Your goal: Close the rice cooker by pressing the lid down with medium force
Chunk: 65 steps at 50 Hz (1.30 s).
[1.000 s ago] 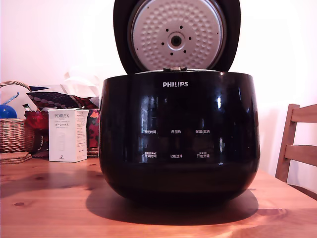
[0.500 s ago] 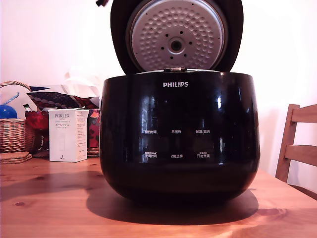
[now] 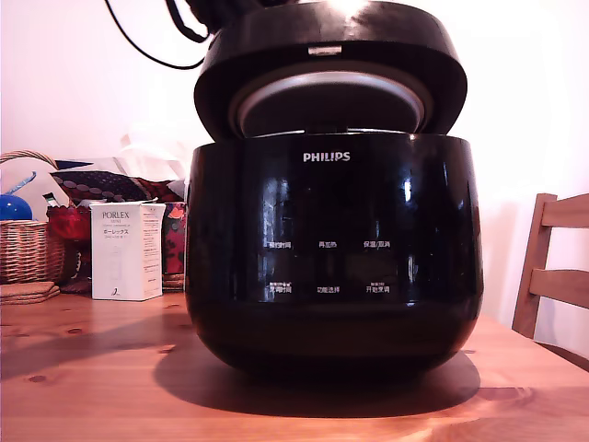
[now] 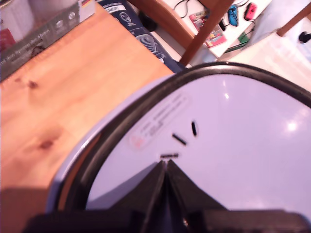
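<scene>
Lid half lowered over the Philips rice cooker, gripper tips together on its top.

The lid (image 3: 329, 55) tilts at the upper centre of the exterior view, a gap open above the rice cooker (image 3: 333, 249), which fills the middle of the wooden table (image 3: 92, 368). In the wrist view the gripper (image 4: 166, 167) rests on the glossy lid top with its fingers pressed together, holding nothing. A white Porlex box (image 3: 126, 250) and a wicker basket (image 3: 23, 244) sit at centre left; a wooden chair (image 3: 552, 267) at the right edge.

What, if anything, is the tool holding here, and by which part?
Nothing is held. The tool, jaws together, presses its tip on the top of the half-lowered lid.
</scene>
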Tool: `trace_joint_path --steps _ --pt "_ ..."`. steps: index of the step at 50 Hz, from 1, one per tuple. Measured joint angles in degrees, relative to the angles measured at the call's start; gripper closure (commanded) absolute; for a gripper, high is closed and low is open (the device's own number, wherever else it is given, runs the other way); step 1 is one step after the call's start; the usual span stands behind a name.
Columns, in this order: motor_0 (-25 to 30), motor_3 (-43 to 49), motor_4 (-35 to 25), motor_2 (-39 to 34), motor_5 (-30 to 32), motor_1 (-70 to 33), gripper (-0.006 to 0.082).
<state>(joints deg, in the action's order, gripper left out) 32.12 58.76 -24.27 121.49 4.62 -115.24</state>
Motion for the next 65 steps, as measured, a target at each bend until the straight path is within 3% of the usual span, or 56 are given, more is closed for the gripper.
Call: trace_joint_path --steps 35,65 --pt "2.05 -7.28 1.68 -1.38 0.02 0.11 0.0788" --pt "4.57 -22.27 2.69 -24.70 -2.08 13.86 0.0788"
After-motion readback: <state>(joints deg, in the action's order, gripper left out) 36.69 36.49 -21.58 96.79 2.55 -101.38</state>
